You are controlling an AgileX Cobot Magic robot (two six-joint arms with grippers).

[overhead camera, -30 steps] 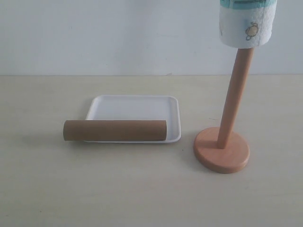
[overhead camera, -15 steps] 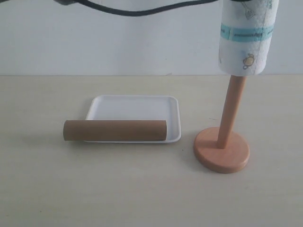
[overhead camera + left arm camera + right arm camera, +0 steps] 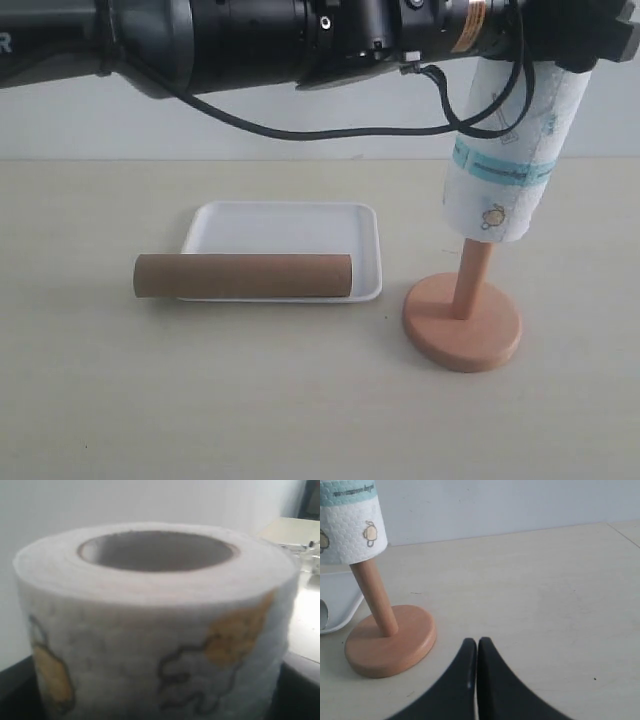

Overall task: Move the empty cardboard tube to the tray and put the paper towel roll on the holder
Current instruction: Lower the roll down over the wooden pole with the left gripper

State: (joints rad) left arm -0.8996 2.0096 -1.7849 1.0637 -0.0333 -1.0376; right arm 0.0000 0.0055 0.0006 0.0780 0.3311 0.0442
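Left of the holder point(image 3: 462, 325), the empty cardboard tube point(image 3: 243, 276) lies along the tray's point(image 3: 280, 215) near rim, one end over the table point(image 3: 200, 400). Your left tool point(image 3: 540, 45) grips the paper towel roll point(image 3: 505, 160), tilted, threaded partway down the holder; its core may bind and tip the holder. Near the holder's base, your right tool point(image 3: 477, 650) is clenched, empty.

This looks like a robotics lab bench. A pale beige tabletop point(image 3: 120, 400) stands against a plain white wall point(image 3: 120, 125), and a bulky black robot arm point(image 3: 220, 40) trailing a loose black cable point(image 3: 330, 128) reaches across above it. Everything around it is plain test-rig setting.
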